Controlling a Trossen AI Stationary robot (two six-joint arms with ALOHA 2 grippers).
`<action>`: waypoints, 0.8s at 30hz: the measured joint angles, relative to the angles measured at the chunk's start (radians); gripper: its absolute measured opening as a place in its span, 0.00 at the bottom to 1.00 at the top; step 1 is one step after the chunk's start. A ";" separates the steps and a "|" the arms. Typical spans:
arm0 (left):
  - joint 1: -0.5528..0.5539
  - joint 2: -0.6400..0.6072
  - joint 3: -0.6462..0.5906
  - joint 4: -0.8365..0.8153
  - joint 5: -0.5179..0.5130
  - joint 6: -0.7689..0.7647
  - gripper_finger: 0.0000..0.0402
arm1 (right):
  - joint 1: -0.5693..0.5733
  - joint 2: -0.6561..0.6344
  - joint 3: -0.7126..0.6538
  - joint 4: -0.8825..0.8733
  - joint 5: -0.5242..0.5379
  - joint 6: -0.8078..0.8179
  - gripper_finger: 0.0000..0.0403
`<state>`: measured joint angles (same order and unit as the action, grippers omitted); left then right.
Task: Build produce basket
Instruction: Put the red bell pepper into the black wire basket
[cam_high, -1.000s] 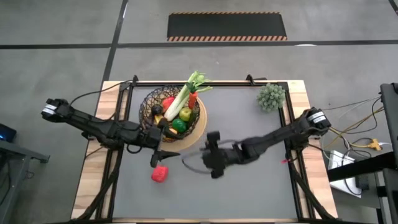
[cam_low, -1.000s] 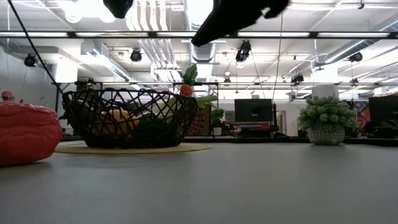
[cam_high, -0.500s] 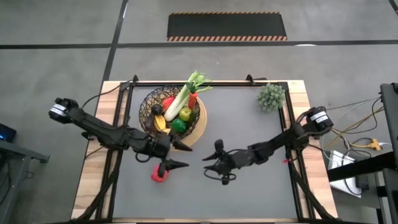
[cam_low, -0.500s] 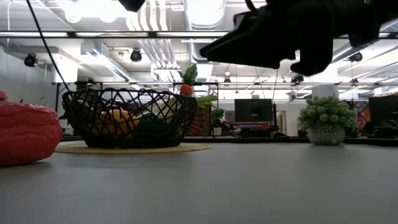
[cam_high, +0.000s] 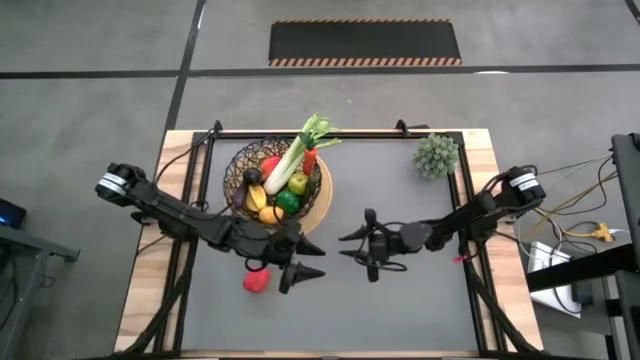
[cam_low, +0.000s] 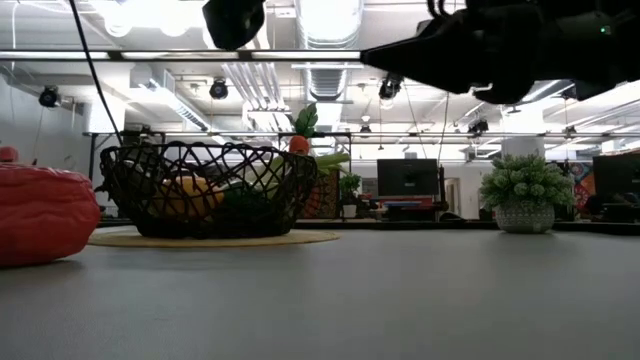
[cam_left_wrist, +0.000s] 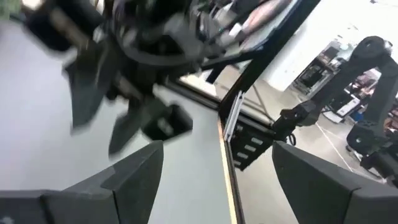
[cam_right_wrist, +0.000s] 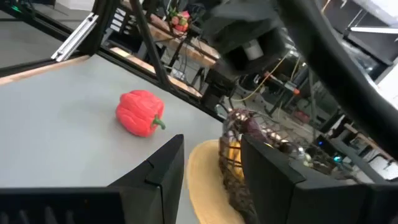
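Left gripper (cam_high: 305, 272) has shifted right, past the red pepper (cam_high: 257, 281) now below and behind it; fingers spread, empty. Right gripper (cam_high: 360, 248) has pulled back toward its side, fingers apart, empty. Basket (cam_high: 240, 170) with produce (cam_high: 285, 180) sits beyond both.

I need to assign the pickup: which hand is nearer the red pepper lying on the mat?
Left. The left hand hangs open well above the red pepper and off to one side, toward the table's middle. The right hand hangs farther off, past the left one.
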<state>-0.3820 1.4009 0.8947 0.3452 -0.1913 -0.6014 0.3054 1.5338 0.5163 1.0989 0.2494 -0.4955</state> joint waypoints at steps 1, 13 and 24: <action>0.000 0.008 0.012 -0.025 0.000 -0.024 0.71 | 0.000 -0.015 -0.013 0.001 0.000 -0.005 0.36; -0.066 0.054 0.271 -0.785 0.046 -0.555 0.71 | 0.000 -0.286 -0.175 0.001 0.003 -0.015 0.36; -0.166 0.217 0.450 -1.399 0.167 -0.933 0.71 | 0.000 -0.413 -0.246 -0.002 0.006 -0.026 0.36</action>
<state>-0.5481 1.6181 1.3447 -1.0537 -0.0240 -1.5344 0.3050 1.1210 0.2699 1.0973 0.2550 -0.5211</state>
